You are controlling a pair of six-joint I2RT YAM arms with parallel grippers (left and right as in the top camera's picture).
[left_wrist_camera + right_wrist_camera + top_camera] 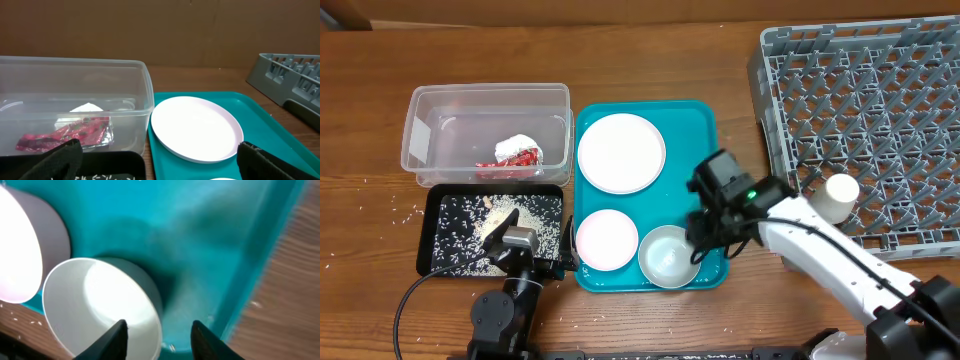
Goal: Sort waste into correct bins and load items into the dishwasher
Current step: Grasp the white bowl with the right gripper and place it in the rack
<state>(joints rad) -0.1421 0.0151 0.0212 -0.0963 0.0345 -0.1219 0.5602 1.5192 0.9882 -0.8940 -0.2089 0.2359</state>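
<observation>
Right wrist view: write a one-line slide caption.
Right gripper closes on the rim of a pale bowl on the teal tray.

No legible text, label, brand or number anywhere; markings on red wrapper (65,134) too blurred.

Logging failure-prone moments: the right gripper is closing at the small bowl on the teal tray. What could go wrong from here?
The right gripper looks set to pinch only the small bowl's thin rim, so the smooth bowl may slip or tip when lifted. The bowl sits close to the pink-white bowl and the teal tray's raised edge, so a sideways nudge could knock it against either.
</observation>
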